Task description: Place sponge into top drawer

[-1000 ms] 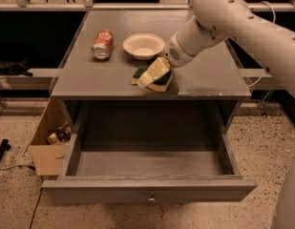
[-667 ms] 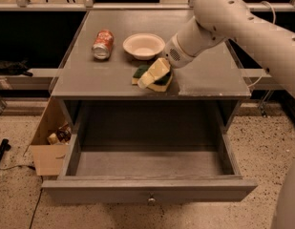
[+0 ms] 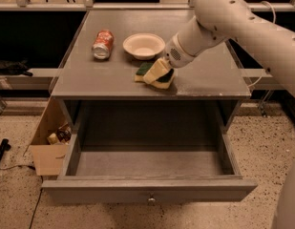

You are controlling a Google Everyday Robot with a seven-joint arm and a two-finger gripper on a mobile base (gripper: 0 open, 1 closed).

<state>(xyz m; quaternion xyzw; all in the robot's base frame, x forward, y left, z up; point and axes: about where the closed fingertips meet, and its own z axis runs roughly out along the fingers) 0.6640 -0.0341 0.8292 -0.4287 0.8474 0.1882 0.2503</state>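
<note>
The sponge [image 3: 144,69], dark green over yellow foam, lies on the grey cabinet top [image 3: 99,75] near its front edge, just in front of the bowl. My gripper [image 3: 158,72] is down on the sponge from the right, covering its middle and right part. The white arm reaches in from the upper right. The top drawer [image 3: 149,189] is pulled fully open below the cabinet top, with a small round metal knob [image 3: 151,200] on its front panel. Its grey inside holds nothing.
A white bowl [image 3: 143,45] and a red soda can [image 3: 103,44] on its side sit on the cabinet top behind the sponge. An open cardboard box [image 3: 47,144] with small items stands on the speckled floor left of the drawer.
</note>
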